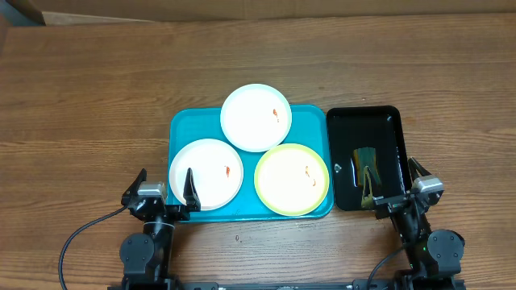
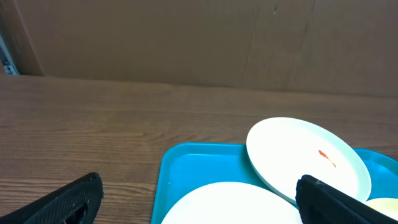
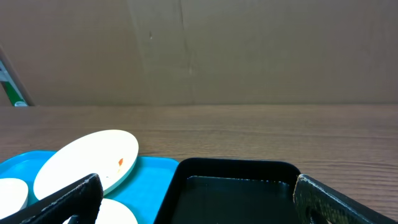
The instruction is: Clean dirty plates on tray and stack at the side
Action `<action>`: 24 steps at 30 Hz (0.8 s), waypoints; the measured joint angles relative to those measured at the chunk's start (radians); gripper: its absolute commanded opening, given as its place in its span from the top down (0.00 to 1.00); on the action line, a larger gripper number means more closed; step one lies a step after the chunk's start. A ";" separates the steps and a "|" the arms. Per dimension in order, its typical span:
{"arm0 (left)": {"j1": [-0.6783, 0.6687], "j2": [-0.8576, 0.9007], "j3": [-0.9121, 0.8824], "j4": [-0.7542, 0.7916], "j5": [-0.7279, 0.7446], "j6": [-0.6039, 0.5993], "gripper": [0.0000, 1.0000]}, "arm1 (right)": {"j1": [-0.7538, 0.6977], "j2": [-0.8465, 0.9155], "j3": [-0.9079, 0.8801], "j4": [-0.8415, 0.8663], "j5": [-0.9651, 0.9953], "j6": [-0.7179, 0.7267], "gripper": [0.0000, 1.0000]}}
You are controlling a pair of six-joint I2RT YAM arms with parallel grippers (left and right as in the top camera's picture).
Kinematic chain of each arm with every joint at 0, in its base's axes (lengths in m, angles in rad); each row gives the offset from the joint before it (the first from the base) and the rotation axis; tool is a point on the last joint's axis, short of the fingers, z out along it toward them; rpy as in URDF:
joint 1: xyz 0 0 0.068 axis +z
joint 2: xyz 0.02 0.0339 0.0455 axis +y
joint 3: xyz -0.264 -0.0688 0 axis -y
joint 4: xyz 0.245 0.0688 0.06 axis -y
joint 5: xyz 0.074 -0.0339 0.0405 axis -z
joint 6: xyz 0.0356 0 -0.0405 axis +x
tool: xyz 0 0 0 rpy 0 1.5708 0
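The turquoise tray (image 1: 182,129) holds three plates, each with a small orange-red smear. One white plate (image 1: 256,117) lies at the tray's far edge, propped on the rim. A second white plate (image 1: 206,173) lies front left. The yellow-green rimmed plate (image 1: 291,179) lies front right. My left gripper (image 1: 164,192) is open and empty at the tray's front-left corner; its view shows the tray (image 2: 186,168) and the white plates (image 2: 305,155) (image 2: 230,205). My right gripper (image 1: 397,184) is open and empty over the front of the black tray (image 1: 364,121).
The glossy black tray (image 3: 236,180) stands right of the turquoise tray (image 3: 152,177), touching it; a dark sponge-like thing (image 1: 367,161) lies in it. Cardboard walls stand behind the wooden table (image 1: 89,105). Bare wood lies left, right and beyond the trays.
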 measured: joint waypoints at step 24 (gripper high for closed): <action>-0.020 0.000 0.000 0.000 0.000 0.000 0.00 | 0.029 0.006 0.000 0.000 0.001 0.000 0.00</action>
